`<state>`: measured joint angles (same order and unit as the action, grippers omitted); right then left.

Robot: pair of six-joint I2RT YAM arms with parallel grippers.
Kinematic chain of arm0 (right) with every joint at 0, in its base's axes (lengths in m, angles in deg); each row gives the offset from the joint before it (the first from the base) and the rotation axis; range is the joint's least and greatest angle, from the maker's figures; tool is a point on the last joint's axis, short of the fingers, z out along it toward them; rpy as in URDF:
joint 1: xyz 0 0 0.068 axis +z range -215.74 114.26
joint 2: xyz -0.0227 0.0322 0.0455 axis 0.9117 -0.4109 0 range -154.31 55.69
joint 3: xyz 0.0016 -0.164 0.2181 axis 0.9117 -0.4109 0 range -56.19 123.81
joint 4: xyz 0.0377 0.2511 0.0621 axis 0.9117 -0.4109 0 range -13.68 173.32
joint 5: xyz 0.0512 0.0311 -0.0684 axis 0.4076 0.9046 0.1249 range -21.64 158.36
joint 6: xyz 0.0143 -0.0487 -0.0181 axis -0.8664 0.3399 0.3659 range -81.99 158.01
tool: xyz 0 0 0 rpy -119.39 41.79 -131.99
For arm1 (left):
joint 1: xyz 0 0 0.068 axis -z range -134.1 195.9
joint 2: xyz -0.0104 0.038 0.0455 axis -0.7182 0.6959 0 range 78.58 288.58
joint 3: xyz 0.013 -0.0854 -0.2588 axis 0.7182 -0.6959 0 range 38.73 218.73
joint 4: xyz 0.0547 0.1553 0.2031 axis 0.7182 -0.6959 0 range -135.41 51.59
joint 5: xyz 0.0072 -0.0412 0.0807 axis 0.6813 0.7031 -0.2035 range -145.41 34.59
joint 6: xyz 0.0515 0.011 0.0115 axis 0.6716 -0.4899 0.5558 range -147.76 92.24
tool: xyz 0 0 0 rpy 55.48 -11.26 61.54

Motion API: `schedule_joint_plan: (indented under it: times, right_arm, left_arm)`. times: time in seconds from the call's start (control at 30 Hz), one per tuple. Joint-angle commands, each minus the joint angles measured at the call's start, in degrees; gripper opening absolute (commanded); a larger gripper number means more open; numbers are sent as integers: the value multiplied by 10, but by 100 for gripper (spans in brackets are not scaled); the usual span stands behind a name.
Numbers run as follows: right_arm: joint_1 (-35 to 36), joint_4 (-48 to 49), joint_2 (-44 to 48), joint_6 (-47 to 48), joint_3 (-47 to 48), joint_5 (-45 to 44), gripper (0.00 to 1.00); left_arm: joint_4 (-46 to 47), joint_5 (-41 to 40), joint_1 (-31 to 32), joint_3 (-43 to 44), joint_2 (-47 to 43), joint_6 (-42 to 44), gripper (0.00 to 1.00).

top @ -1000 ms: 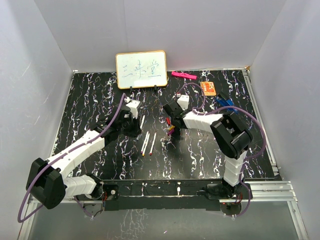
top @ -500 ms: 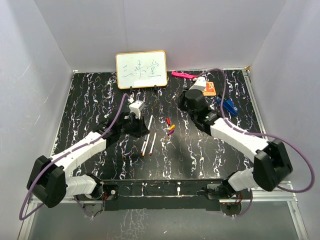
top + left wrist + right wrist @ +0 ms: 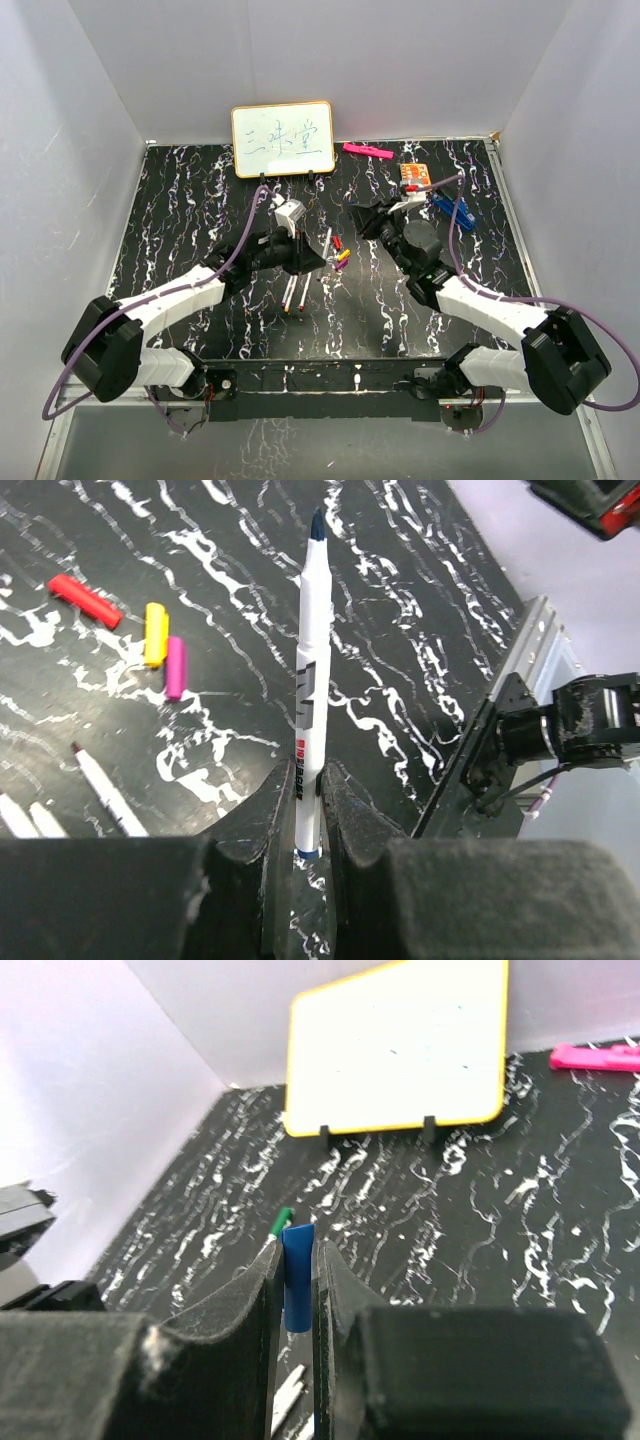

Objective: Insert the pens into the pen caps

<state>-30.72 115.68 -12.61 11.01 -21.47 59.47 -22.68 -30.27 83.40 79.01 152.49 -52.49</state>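
My left gripper (image 3: 308,780) is shut on a white pen (image 3: 310,670) with a dark blue tip, which points away from the wrist, above the table. On the table to its left lie a red cap (image 3: 85,600), a yellow cap (image 3: 155,635) and a pink cap (image 3: 175,667). My right gripper (image 3: 296,1260) is shut on a blue cap (image 3: 296,1280). In the top view the left gripper (image 3: 316,258) and the right gripper (image 3: 362,220) face each other over the loose caps (image 3: 340,252). At least three more pens (image 3: 296,288) lie on the table.
A small whiteboard (image 3: 283,139) stands at the back. A pink bar (image 3: 367,151), an orange card (image 3: 416,176) and a blue clip (image 3: 445,205) lie at the back right. A green-tipped pen (image 3: 281,1222) shows beyond the right fingers. White walls enclose the black marbled table (image 3: 180,210).
The right arm left the caps, swung to the back right, and is now held up near the middle facing left. The left gripper carried its pen rightward towards it.
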Motion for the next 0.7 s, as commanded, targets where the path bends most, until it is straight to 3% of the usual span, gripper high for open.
schedule_joint_plan:
  times: [0.0,0.27,0.67]
  right_arm:
    - [-1,212,14,-18,-37,31,0]
    - [-1,351,-14,-76,-73,50,0]
    - [-1,362,-29,-95,-80,58,0]
  left_arm:
    - [94,19,22,-7,3,-27,0]
    - [170,5,43,-16,10,-52,0]
    - [188,-30,55,-26,-1,-45,0]
